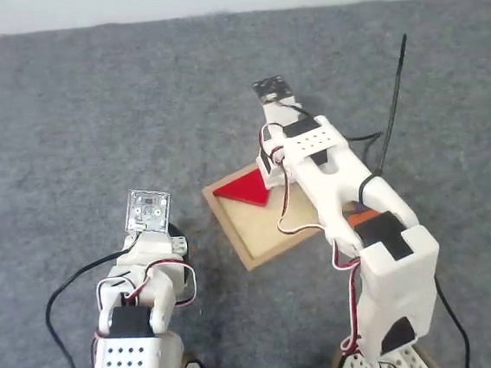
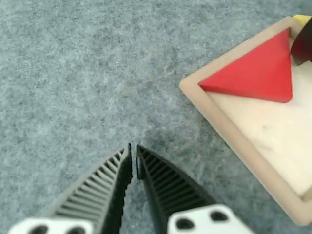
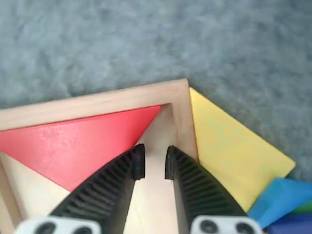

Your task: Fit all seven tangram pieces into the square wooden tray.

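Wooden square tray (image 1: 259, 230) holds the large red triangle (image 1: 244, 190), tucked against its 11 o'clock rim to leave room. Your right gripper (image 3: 155, 163) hovers at that corner, slightly parted and empty, beside the flat yellow piece (image 3: 229, 146) lying outside. Your left gripper (image 2: 134, 153), closed on nothing, waits at 8 o'clock.

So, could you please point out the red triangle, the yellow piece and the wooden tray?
red triangle (image 2: 258, 73), left wrist view, middle of its top face.
yellow piece (image 3: 229, 141), right wrist view, middle of its top face.
wooden tray (image 3: 97, 105), right wrist view, on the rim bordering the triangle.
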Tool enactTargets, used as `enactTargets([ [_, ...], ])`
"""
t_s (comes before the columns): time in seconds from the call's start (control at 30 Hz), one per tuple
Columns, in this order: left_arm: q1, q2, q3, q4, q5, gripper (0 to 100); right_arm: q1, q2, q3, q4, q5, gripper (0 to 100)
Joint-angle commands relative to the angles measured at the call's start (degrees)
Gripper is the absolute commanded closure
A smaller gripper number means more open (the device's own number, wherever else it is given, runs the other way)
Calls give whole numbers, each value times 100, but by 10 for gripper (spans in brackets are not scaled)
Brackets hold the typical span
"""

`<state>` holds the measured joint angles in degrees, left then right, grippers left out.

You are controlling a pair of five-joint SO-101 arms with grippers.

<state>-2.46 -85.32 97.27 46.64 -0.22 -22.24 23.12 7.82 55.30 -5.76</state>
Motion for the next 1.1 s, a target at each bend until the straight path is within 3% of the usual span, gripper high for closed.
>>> enactTargets([
  [0.0, -26, -70, -48, 9, 26, 986, 347, 75, -158, 13, -686, 892],
  [0.3, -26, -70, -48, 9, 26, 986, 347, -532, -53, 286, -941, 892],
  [0.47, -26, -70, -48, 9, 26, 986, 426, -2123, 1002, 110, -273, 892],
  [0.63, -26, -70, -48, 9, 26, 986, 1191, -3284, 1741, 136, 659, 892],
  [0.83, -26, -70, -48, 9, 26, 986, 1455, -2730, 1732, 119, 1503, 809],
  [1.07, -26, -70, -48, 9, 26, 986, 1314, -1455, 747, 110, 1547, 764],
])
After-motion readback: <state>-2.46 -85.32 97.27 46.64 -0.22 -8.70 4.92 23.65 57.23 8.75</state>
